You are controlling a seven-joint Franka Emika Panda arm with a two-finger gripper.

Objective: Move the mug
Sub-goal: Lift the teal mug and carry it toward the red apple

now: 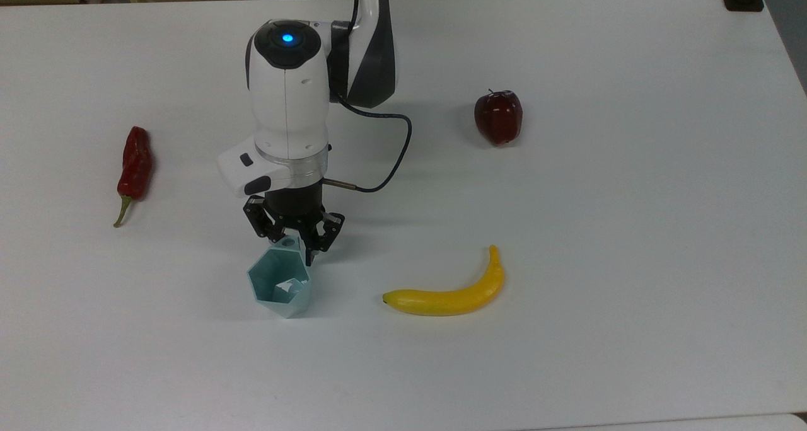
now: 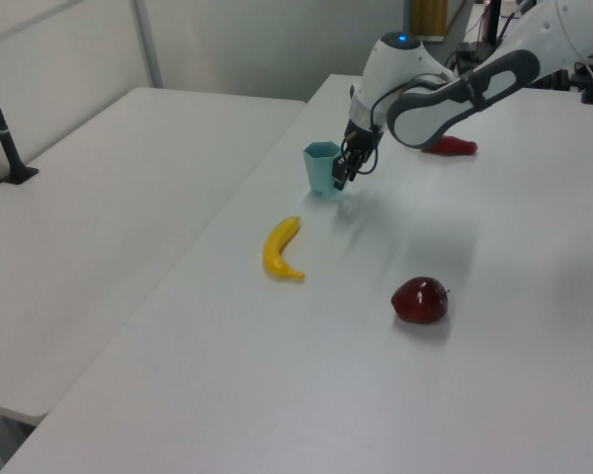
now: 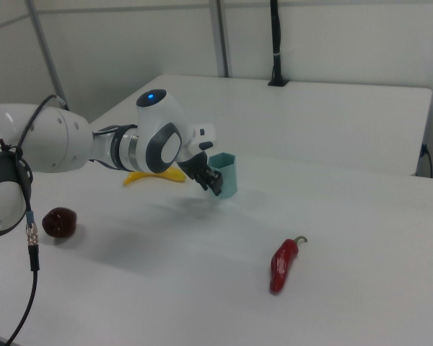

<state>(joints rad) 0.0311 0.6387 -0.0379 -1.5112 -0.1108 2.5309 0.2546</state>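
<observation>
Teal mug (image 1: 280,285) stands upright, handle toward the pincer (image 1: 294,245) closing on it.

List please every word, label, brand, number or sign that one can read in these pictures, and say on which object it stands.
None: no readable text appears in these pictures.
The mug, the banana, the apple, the chili pepper and the table carry no visible writing.
The arm's wrist shows a blue light, not a sign, and two dark buttons with no legible marking.
</observation>
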